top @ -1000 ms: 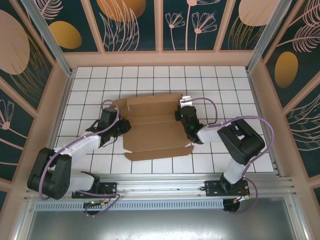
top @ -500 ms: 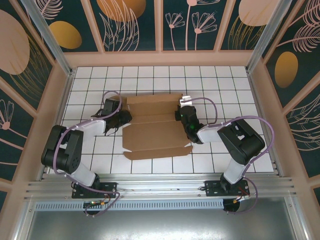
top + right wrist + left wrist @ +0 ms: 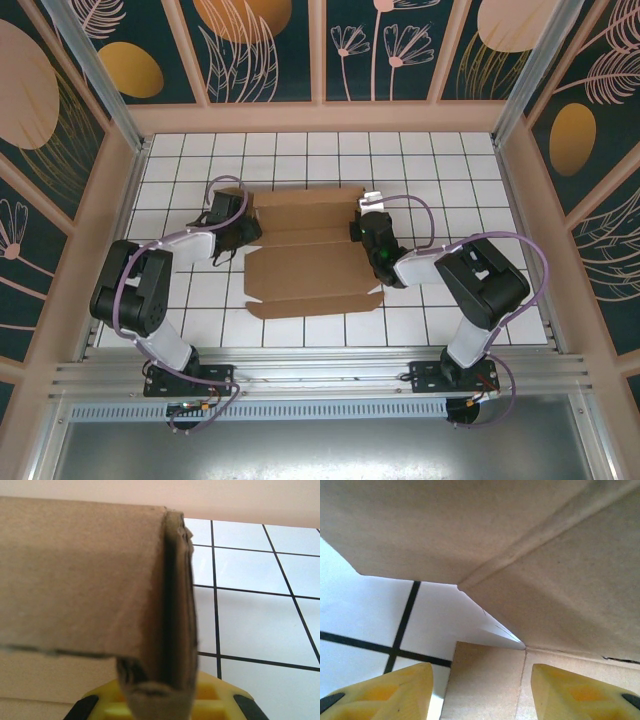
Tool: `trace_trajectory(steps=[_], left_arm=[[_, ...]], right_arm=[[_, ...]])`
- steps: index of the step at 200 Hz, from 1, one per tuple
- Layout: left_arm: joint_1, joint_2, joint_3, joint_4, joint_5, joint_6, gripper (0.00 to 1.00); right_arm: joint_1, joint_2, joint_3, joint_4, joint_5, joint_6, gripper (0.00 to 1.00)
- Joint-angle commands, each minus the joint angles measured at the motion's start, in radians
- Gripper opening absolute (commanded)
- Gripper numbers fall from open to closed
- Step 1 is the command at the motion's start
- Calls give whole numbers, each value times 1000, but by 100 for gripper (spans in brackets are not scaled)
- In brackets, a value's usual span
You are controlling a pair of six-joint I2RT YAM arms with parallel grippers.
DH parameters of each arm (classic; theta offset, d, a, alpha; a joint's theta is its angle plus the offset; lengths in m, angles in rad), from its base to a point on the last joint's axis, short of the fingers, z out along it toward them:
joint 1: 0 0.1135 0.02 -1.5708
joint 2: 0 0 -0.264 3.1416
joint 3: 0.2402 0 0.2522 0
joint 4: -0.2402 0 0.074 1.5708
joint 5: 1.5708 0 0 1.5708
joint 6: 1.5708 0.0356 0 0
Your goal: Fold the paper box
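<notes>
The paper box (image 3: 305, 250) is a brown cardboard sheet with creased flaps, lying partly folded on the white tiled table. My left gripper (image 3: 238, 232) is at the box's far-left corner. In the left wrist view it (image 3: 482, 695) is open. Its yellow fingertips (image 3: 385, 692) stand wide apart over a low cardboard tab (image 3: 485, 680), under a raised panel (image 3: 520, 540). My right gripper (image 3: 364, 226) is at the box's right edge. It (image 3: 165, 700) is shut on the doubled-over right wall (image 3: 172, 605), which stands upright out of the jaws.
A tiled table (image 3: 450, 180) carries the box, fenced by a peach frame and patterned walls (image 3: 320, 60). An aluminium rail (image 3: 320, 370) with both arm bases runs along the near edge. Bare tiles lie behind the box and to both sides.
My left gripper has opened and moved away from me along the box's left edge to its far-left corner, the left arm folding in. The right gripper has kept its hold and place.
</notes>
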Motion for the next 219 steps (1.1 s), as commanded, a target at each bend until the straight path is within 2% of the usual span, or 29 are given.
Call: trace_trajectory(steps=[1,39,97,166,219], left_arm=[[9,34,20,-27,-34,24,56],[10,112,31,11,88,3,57],[10,50,-20,182,286,-40,53],[10,-6,-24,230,361,-72,49],[9,75,-61,306,422,-118,49]], right_arm=[[16,18,2,-46,-24,10,0],[16,15,1,-43,-35,15,0],[17,13,-2,-41,-44,20,0],[18,19,17,-55,-46,15,0],[19,24,32,-67,-49,14,0]])
